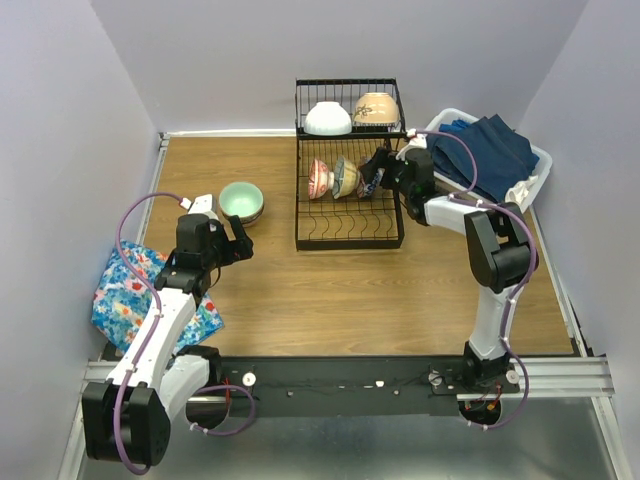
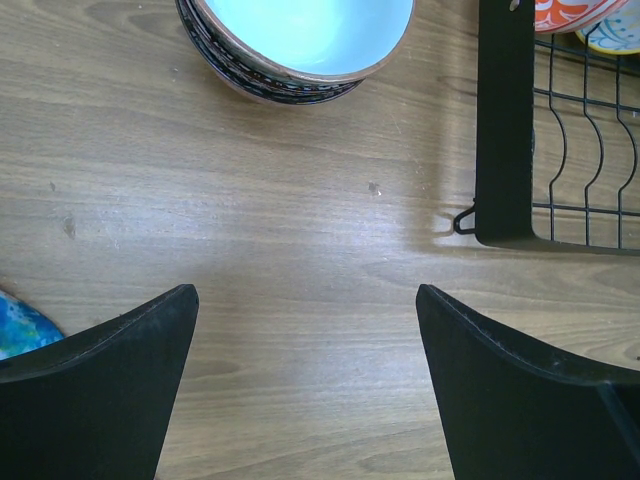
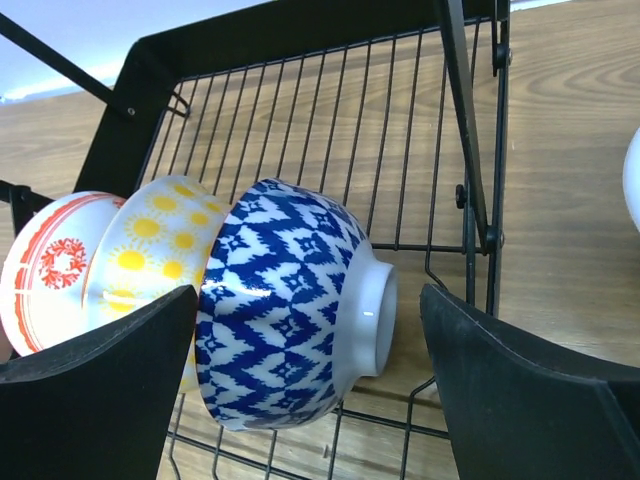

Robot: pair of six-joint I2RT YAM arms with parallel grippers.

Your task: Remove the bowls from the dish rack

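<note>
Across the table, the rack stands at far centre, with the lower tray toward me and the raised shelf behind. A basket of dark cloths sits just to its right. A floral cloth lies near left.

Shelf holds two: white bowl, beige bowl. Tray holds three on edge in a touching row: red bowl, sun bowl, blue bowl. Already out: mint bowl, on the table left of the rack, nested on at least one other.

Left gripper: released, jaws wide, nothing between them, over bare wood between the mint bowl and the rack corner. I read it as idle.

Right gripper: also released, jaws wide. It is at the right end of the tray with the blue bowl between the fingers. I can see no contact. Step in hand, as I read it: take the blue bowl.

How I'd do it:
- One finger sits over the sun bowl and the other lies beyond the blue bowl's foot.
- The blue bowl's mouth is against the sun bowl, so I doubt there is a gap for that finger.
- I'd shift toward the foot side, or turn the wrist to pinch across the wall.
- Then descend slowly and close gently, since glazed ceramic likely slips.
- Lift straight up clear of the wire slots and the rack's upright before swinging out.
- Watch the sun bowl, which may tip once its neighbour goes.
</note>
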